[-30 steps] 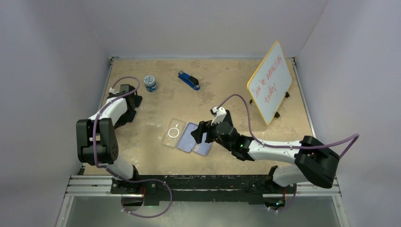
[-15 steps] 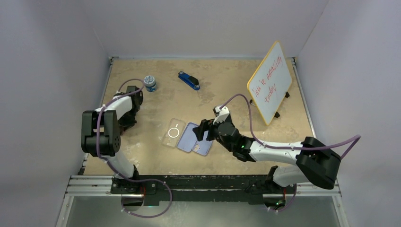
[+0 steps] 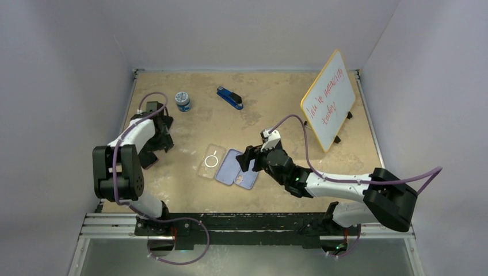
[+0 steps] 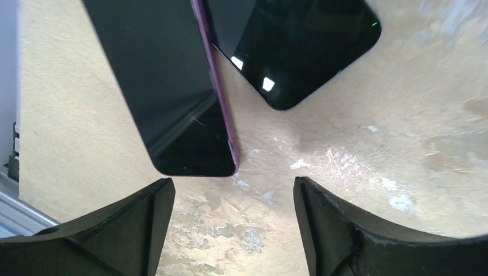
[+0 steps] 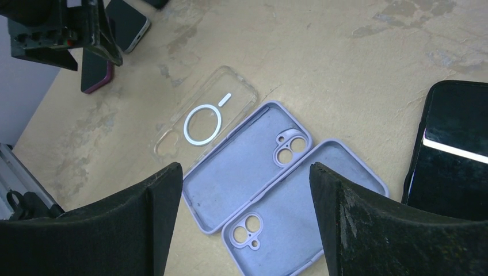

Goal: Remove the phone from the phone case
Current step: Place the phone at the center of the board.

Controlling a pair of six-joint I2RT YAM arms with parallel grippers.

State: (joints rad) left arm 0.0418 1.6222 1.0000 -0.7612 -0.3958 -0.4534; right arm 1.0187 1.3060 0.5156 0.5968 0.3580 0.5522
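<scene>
Tan, mottled worktop (image 3: 276, 123), top view. The left end effector (image 3: 155, 135) hangs near the left edge, by the phone (image 3: 147, 159) in its purple case and a second black phone (image 3: 164, 141); how far it is open cannot be told here. The right end effector (image 3: 247, 160) hovers at the centre over two lilac cases (image 3: 236, 170), beside a clear case (image 3: 210, 161). A whiteboard (image 3: 329, 100), a blue stapler (image 3: 229, 98) and a small jar (image 3: 183, 101) stand farther back.

Left wrist view. The left end effector (image 4: 233, 230) is spread wide and grips nothing; bare worktop shows between its fingers (image 4: 115, 230). Just beyond them lies the phone (image 4: 167, 86), glossy face up, seated in the purple case (image 4: 220, 103). The second black phone (image 4: 293, 46) lies just beside it.

Right wrist view. The right end effector (image 5: 253, 230) is also wide apart and empty. Below it the lilac cases lie hollow side up, edge to edge, next to the clear case. A third black phone (image 5: 452, 149) lies at the right.
</scene>
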